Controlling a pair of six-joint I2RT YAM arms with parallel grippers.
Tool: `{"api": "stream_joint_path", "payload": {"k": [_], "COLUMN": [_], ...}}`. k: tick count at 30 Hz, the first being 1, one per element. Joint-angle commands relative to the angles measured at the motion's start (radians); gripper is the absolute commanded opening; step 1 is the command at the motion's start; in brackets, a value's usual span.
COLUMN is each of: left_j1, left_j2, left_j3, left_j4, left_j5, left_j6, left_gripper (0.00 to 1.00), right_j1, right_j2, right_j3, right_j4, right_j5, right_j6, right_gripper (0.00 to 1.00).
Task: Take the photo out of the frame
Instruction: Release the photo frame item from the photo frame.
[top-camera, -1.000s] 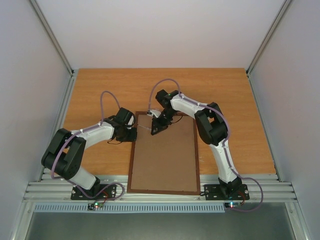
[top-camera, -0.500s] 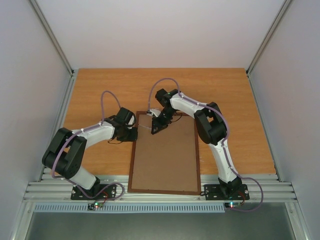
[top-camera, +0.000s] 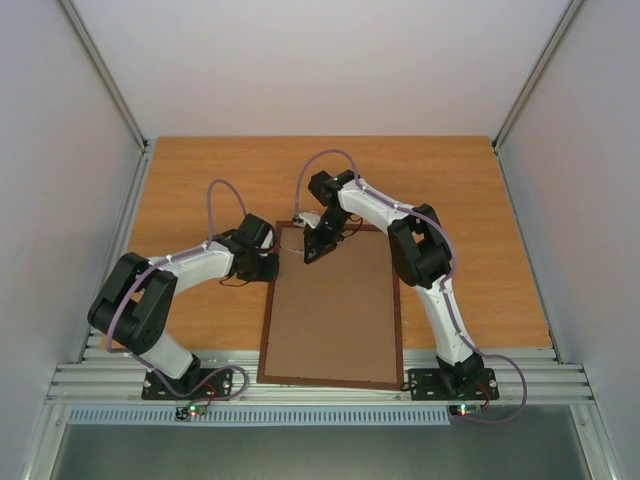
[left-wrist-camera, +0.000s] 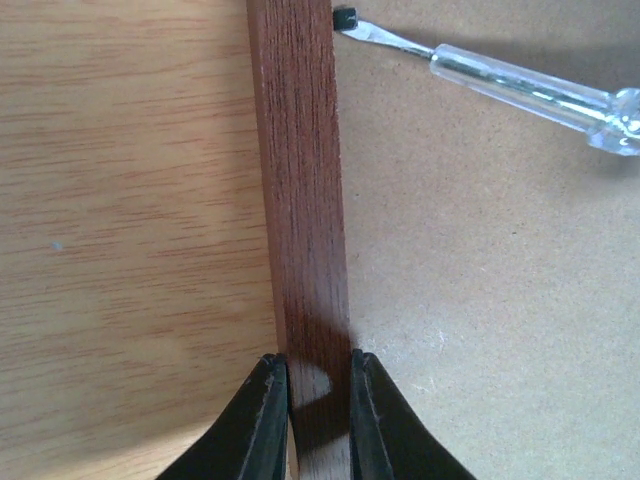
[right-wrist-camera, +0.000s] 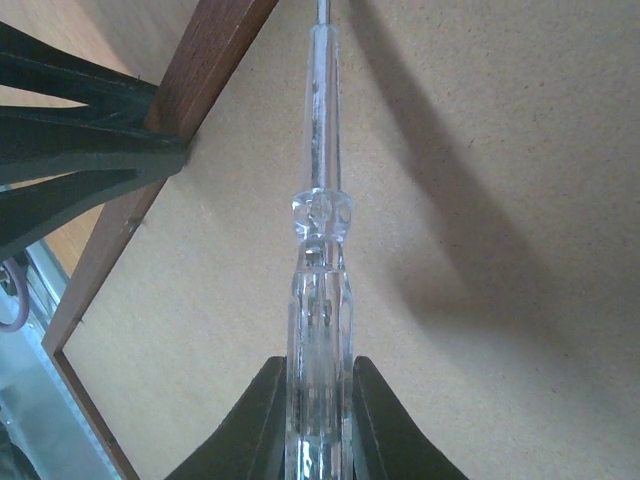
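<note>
The frame (left-wrist-camera: 300, 180) lies face down on the table (top-camera: 200, 180), hardboard back (top-camera: 332, 310) up, the photo hidden beneath. The left gripper (left-wrist-camera: 318, 375) is clenched on the frame's left rail; the right gripper (right-wrist-camera: 318, 395) grasps a clear screwdriver (right-wrist-camera: 320, 150), tip at a small black tab (left-wrist-camera: 344, 18). The print is probably thin and easily creased, best lifted by an edge.

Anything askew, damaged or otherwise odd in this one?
Nothing looks damaged. One oddity: the frame, lying face down, has its near end past the wooden table, over the metal rails. The left gripper clamps its side; the right gripper holds a screwdriver at a black tab.
</note>
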Motion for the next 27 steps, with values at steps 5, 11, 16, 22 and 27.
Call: {"api": "stream_joint_path", "payload": {"k": [5, 11, 16, 22, 27], "left_j1": [-0.071, -0.081, -0.095, -0.107, -0.109], "left_j2": [0.058, 0.057, 0.067, 0.071, 0.070], "left_j3": [-0.006, -0.010, -0.011, -0.011, -0.010], "left_j4": [0.021, 0.042, 0.058, 0.064, 0.069], "left_j5": [0.135, 0.153, 0.164, 0.165, 0.170], "left_j6": [0.033, 0.026, 0.018, 0.015, 0.013], "left_gripper": [0.00, 0.00, 0.00, 0.00, 0.01], "right_j1": [0.035, 0.053, 0.071, 0.104, 0.123], "right_j2": [-0.015, -0.054, -0.045, -0.021, 0.007], "right_j3": [0.136, 0.153, 0.215, 0.293, 0.360], "right_j4": [0.165, 0.244, 0.264, 0.267, 0.258], "right_j5": [-0.032, -0.014, -0.012, 0.007, -0.009], "right_j6": [0.004, 0.045, 0.057, 0.059, 0.073], "right_gripper": [0.01, 0.01, 0.01, 0.01, 0.01]}}
